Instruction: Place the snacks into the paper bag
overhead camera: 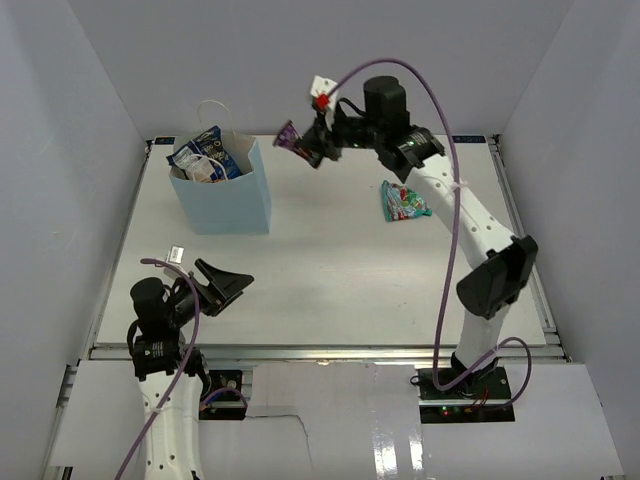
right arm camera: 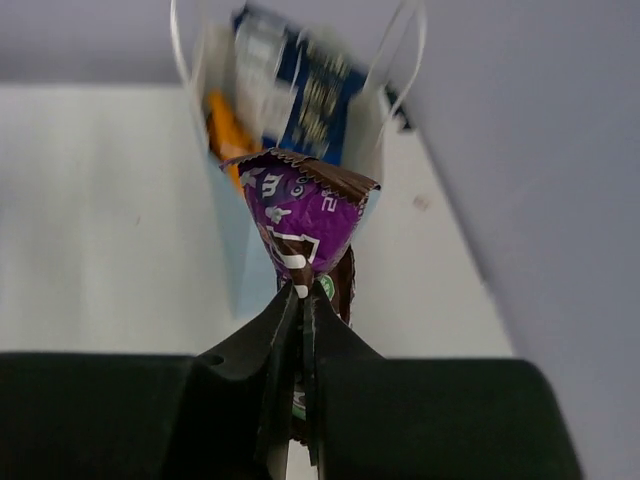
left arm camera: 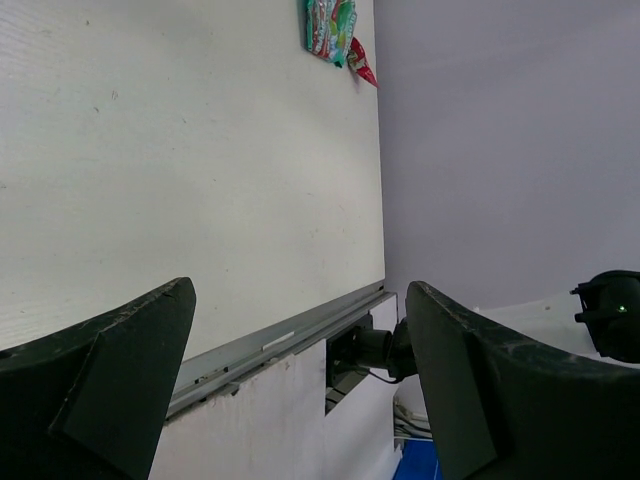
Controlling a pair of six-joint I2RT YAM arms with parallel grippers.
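The light blue paper bag (overhead camera: 224, 197) stands upright at the back left, with a blue-white packet (overhead camera: 208, 155) sticking out of its top. In the right wrist view the bag (right arm camera: 232, 240) also holds an orange packet (right arm camera: 226, 134). My right gripper (overhead camera: 312, 146) is shut on the dark purple candy pack (overhead camera: 289, 135) and holds it in the air to the right of the bag; the pack also shows in the right wrist view (right arm camera: 303, 213). The teal-red candy bag (overhead camera: 403, 203) lies flat on the table at the right. My left gripper (overhead camera: 228, 288) is open and empty near the front left.
White walls close in the table on three sides. A metal rail (overhead camera: 320, 350) runs along the table's front edge. The teal-red bag also shows far off in the left wrist view (left arm camera: 333, 27).
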